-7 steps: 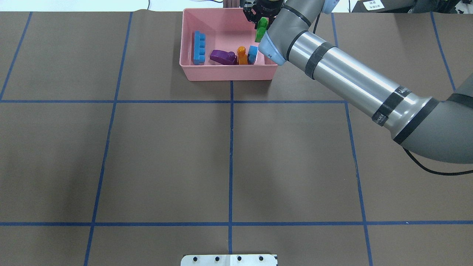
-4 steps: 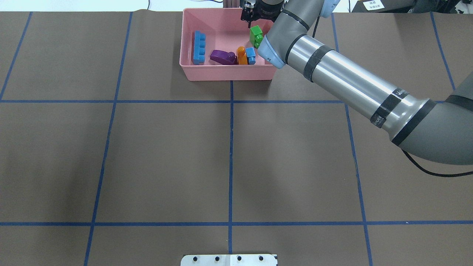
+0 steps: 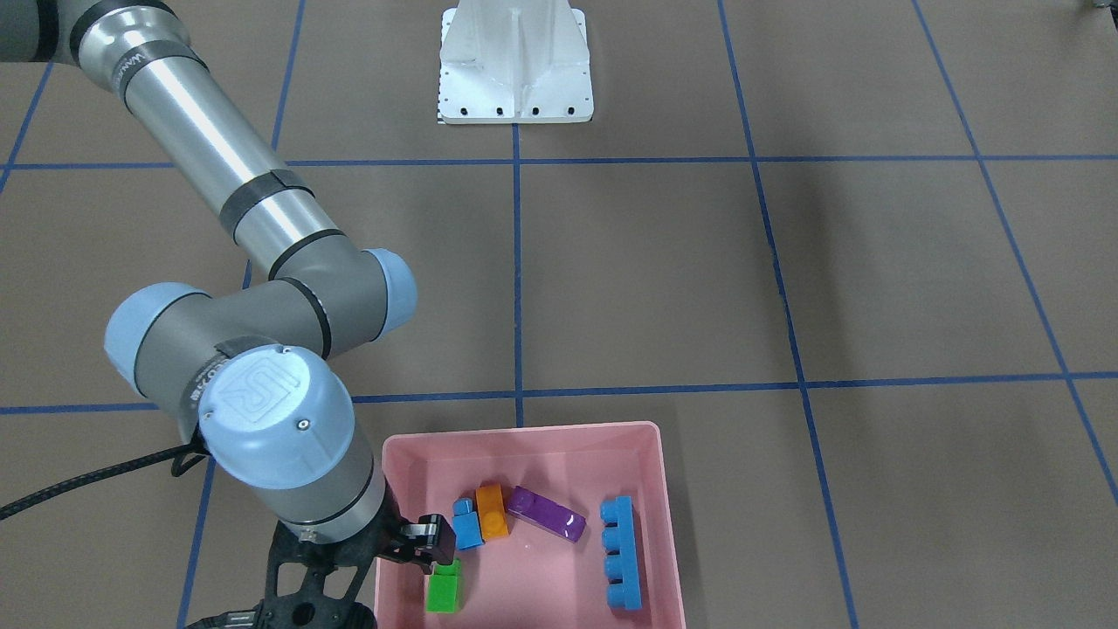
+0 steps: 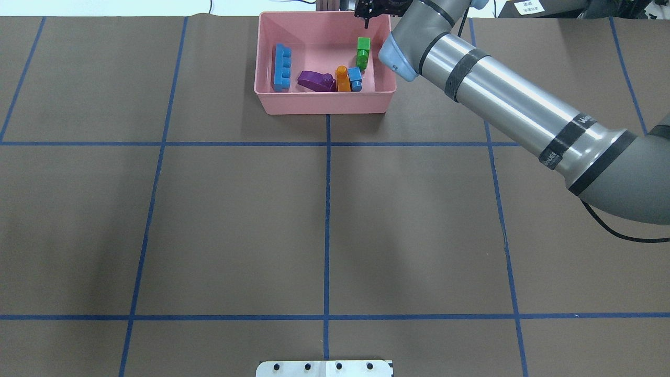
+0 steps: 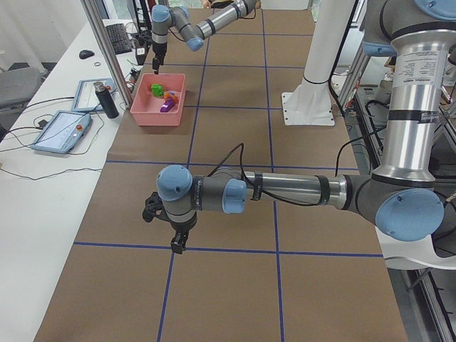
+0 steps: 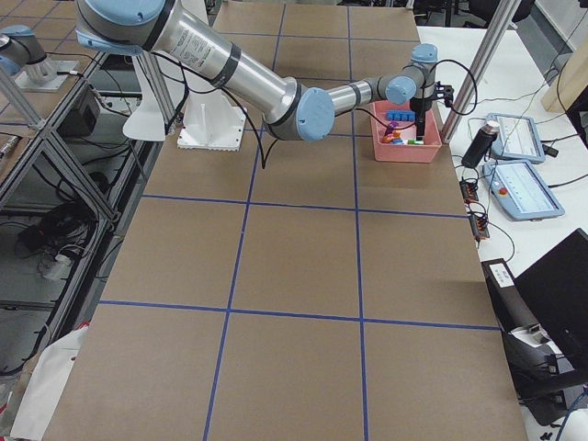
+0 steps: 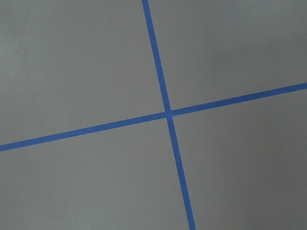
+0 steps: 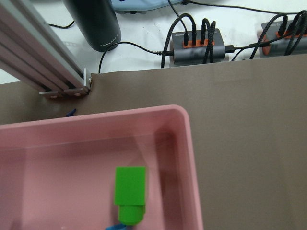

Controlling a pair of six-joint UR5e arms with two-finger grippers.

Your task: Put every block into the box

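We find the right gripper's point(image 3: 430, 549) jaws spread, half hidden by its wrist; the left gripper's point(image 5: 175, 244) open. Glossy green block point(image 3: 444, 589) lies in the pink box point(image 3: 524, 430).

Pink box point(image 4: 324, 102) holds green block point(image 4: 363, 51), small blue block point(image 4: 355, 78), orange block point(image 4: 342, 78), purple block point(image 4: 315, 80), long blue block point(image 4: 282, 67).

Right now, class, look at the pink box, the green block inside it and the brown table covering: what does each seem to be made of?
Pink box: probably moulded plastic, smooth and faintly shiny, with rounded corners.
Green block: hard plastic with sharp edges and a stud, like a toy brick.
Table covering: looks like matt brown paper with no shine, though the pictures leave that open.
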